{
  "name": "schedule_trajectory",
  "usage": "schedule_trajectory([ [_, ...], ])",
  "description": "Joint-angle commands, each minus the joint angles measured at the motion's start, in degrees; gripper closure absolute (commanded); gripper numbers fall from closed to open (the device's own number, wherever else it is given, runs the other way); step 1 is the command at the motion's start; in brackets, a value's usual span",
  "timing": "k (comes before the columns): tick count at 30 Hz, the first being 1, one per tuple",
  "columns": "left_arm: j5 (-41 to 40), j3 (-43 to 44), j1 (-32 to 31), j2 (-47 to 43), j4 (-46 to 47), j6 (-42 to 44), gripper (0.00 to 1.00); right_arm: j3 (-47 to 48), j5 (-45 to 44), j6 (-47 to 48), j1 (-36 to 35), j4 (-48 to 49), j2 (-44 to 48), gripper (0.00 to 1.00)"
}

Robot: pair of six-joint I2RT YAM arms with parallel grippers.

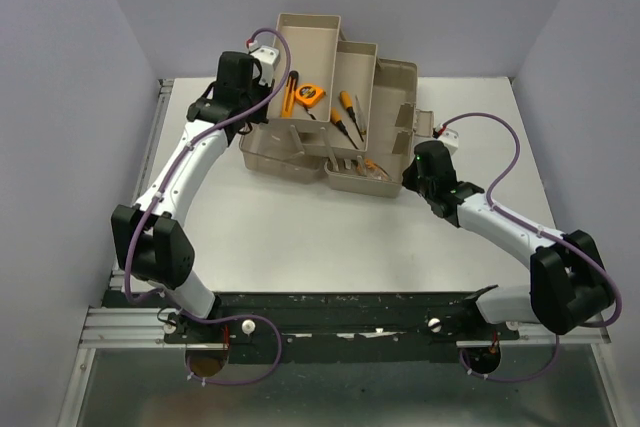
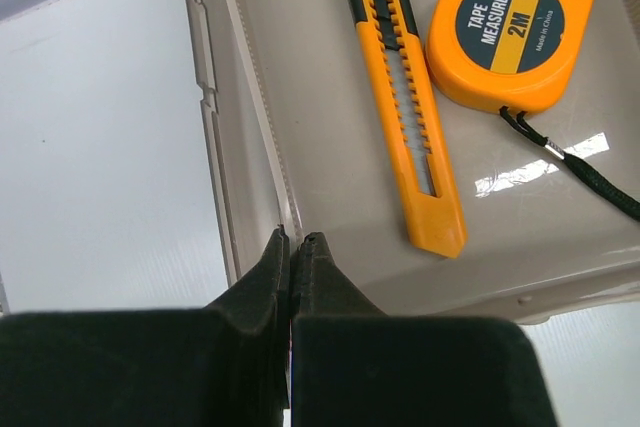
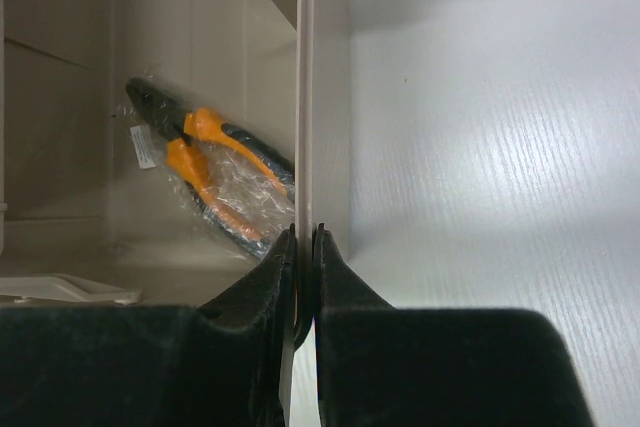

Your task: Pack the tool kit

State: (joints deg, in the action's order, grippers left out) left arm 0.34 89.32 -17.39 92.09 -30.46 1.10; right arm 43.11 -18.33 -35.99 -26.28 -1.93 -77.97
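The beige toolbox (image 1: 392, 82) stands open at the back of the table with its trays folded out. The left tray (image 2: 320, 177) holds an orange tape measure (image 2: 510, 32) and an orange utility knife (image 2: 405, 107); both also show in the top view, tape measure (image 1: 312, 94) and knife (image 1: 290, 92). Orange-handled screwdrivers (image 1: 345, 115) lie in the middle tray. Plastic-wrapped orange-and-black pliers (image 3: 210, 172) lie inside the box. My left gripper (image 2: 296, 237) is shut on the left tray's rim (image 2: 255, 127). My right gripper (image 3: 306, 229) is shut on the box's right wall (image 3: 306, 97).
The white table (image 1: 300, 237) lies in front of the box, and grey walls enclose the cell on three sides. A latch (image 1: 420, 119) sticks out at the box's right side. The arms reach in from the left (image 1: 190, 162) and the right (image 1: 500, 222).
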Motion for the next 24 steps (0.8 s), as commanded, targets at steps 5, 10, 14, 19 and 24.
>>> schedule_trajectory([
  [5, 27.87, 5.07, -4.06, 6.16, 4.53, 2.06, 1.0, -1.36, 15.78, -3.3, -2.28, 7.38, -5.0, 0.99],
  [10, 29.45, 5.95, -4.23, 7.31, 4.7, 1.45, 1.0, -1.63, 15.78, -3.39, -2.28, 7.56, -4.91, 1.0],
  [14, 29.81, 6.66, -5.02, 7.66, 5.32, 0.83, 1.0, -1.36, 16.3, -3.48, -2.28, 7.91, -5.26, 1.0],
  [19, 27.01, 7.1, -5.55, 8.1, 4.27, -0.05, 1.0, -1.54, 16.31, -3.83, -2.46, 7.91, -4.91, 0.99],
  [24, 18.31, 6.92, -8.18, 7.49, 2.42, 1.44, 1.0, -1.37, 15.52, -3.83, -2.28, 7.47, -3.85, 0.99],
])
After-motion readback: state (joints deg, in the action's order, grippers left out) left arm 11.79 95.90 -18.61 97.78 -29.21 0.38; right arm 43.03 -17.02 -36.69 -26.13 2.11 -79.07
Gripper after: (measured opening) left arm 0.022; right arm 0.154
